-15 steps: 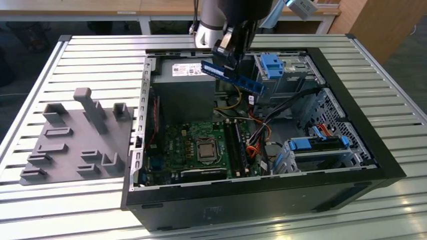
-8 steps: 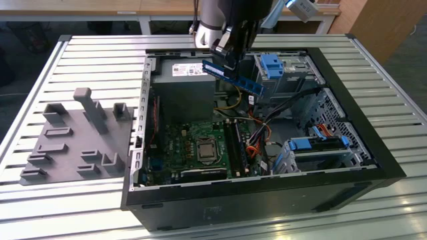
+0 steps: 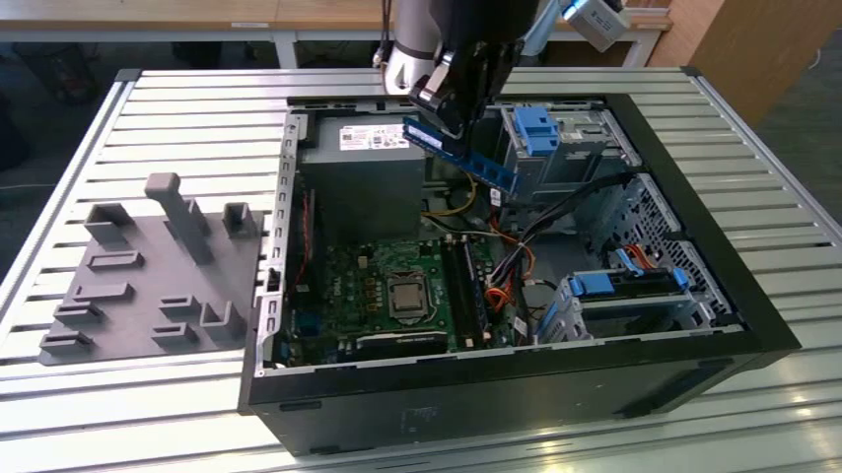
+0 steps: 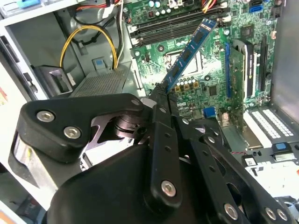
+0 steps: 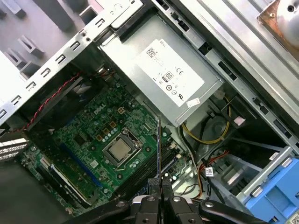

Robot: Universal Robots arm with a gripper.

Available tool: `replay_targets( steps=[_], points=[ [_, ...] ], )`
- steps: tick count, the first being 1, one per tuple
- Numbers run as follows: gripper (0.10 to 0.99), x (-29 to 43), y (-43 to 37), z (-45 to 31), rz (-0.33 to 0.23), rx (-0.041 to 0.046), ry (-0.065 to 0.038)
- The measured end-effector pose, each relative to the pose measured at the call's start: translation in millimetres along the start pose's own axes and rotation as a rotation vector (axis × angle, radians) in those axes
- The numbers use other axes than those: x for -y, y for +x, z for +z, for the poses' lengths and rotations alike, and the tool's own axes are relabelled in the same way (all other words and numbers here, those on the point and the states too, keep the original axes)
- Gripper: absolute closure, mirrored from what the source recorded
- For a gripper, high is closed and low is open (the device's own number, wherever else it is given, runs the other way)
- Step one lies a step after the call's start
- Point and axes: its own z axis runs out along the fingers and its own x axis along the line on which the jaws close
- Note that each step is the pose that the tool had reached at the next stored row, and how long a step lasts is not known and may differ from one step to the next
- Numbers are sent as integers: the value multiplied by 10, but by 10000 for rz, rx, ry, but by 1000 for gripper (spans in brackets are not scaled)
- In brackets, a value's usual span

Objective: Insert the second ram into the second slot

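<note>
We see the gripper (image 3: 445,116) clamped on the middle of the second ram (image 3: 476,160), upper middle of the exterior view, well above the motherboard (image 3: 355,286). This apparently leaves the stick's contact edge free for the memory slots (image 3: 463,284).

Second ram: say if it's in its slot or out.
Out: the end effector holds the second ram in the air above the motherboard.
</note>
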Motion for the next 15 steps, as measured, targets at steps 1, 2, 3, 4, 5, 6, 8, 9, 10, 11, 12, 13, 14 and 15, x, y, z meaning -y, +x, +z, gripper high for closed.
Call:
replay_targets(
  steps=[1, 2, 3, 4, 5, 6, 8, 9, 10, 11, 12, 13, 14, 15],
  points=[
    [957, 12, 12, 0, 22, 1, 0],
    [957, 27, 26, 0, 35, 1, 0],
    [957, 42, 41, 0, 47, 2, 0],
    [957, 57, 56, 1, 59, 3, 0],
    [957, 69, 68, 1, 76, 4, 1],
    [957, 73, 73, 1, 112, -2, 8],
    [957, 74, 73, 1, 339, 0, 17],
    [957, 74, 73, 2, 507, 3, 21],
    [957, 74, 73, 2, 679, 7, 25],
    [957, 74, 73, 3, 852, 13, 28],
    [957, 74, 73, 5, 1021, 20, 31],
    [957, 74, 73, 5, 1187, 24, 35],
    [957, 74, 73, 6, 1327, 29, 37],
    [957, 74, 73, 6, 1448, 33, 39]
  ],
)
